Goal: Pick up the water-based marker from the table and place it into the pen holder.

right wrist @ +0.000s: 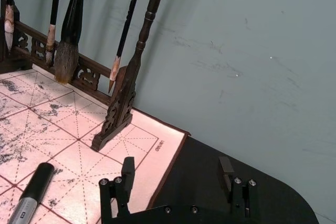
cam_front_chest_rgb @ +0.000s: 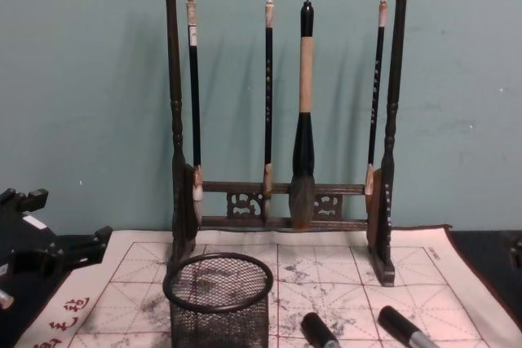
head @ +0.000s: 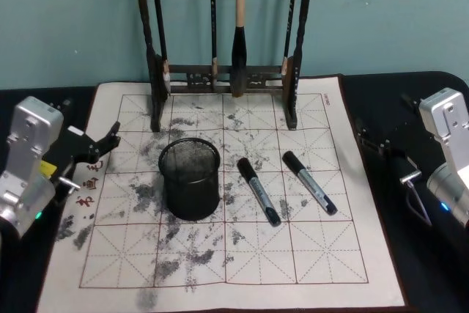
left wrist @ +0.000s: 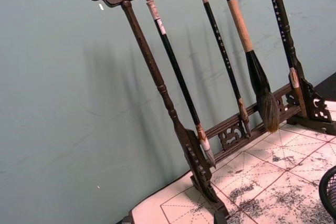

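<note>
Lying on the ink-stained mat of the bench [head: 322, 254], a smooth cylindrical marker [head: 258, 190] and its twin [head: 309, 182] rest just right of the round wire-mesh pen holder [head: 190, 179]; the left pincer [head: 102, 146] and right pincer [right wrist: 177, 161] gape wide, empty.

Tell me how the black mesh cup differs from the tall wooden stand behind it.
The pen holder is a short, round, black wire-mesh cup; the brush rack is a tall wooden frame. The pen holder is empty; the brush rack carries four hanging brushes. The pen holder stands in the middle of the mat, the brush rack at its far edge. Both stand upright.
</note>
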